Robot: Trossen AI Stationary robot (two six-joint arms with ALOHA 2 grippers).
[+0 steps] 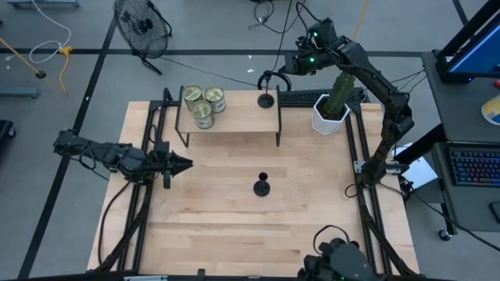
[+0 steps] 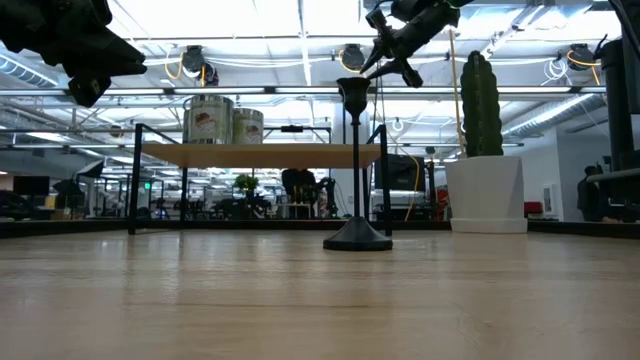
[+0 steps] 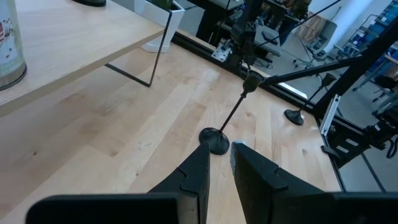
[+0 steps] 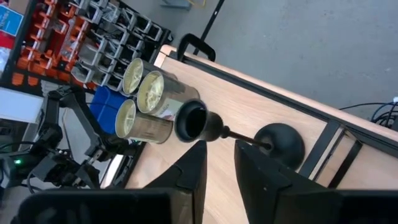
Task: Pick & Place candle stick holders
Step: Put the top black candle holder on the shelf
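Your right gripper (image 1: 273, 76), jaws slightly parted and empty, hovers above the thin-stemmed black candle stick holder (image 1: 266, 99) on the wooden shelf (image 1: 234, 117), upper centre; withdraw straight up.

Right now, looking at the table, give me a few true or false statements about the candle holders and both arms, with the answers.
1. A candle stick holder stands on the raised shelf. True.
2. Three jars sit on the bare table. False: they are on the shelf.
3. The right gripper is above the shelf's candle stick holder. True.
4. The left gripper holds a candle holder. False: it is empty.
5. Another holder stands mid-table. True.
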